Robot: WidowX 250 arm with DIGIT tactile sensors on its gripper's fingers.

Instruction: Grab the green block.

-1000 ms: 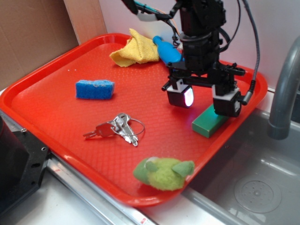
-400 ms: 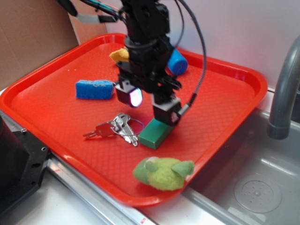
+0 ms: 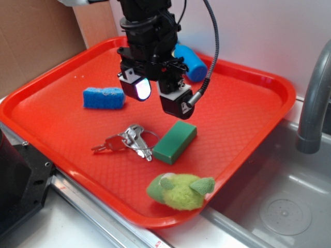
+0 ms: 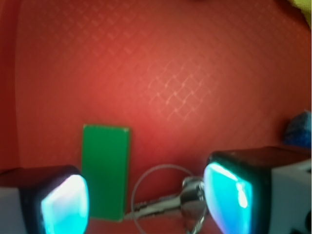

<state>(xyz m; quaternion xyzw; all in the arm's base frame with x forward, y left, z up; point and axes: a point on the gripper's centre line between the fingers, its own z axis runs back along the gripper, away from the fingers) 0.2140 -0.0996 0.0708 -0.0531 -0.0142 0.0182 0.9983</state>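
Gripper (image 3: 156,97) hangs spread wide and empty above the tray (image 3: 243,108), clear of the green block (image 3: 175,142).

The wrist view was pretty blurry overall; the keys (image 4: 180,202) got cut off at the bottom edge and partly hid behind a finger pad (image 4: 229,195); the blue sponge (image 4: 298,130) was only a sliver at the right edge; the arm covered part of the blue bottle (image 3: 190,62) in the exterior view.
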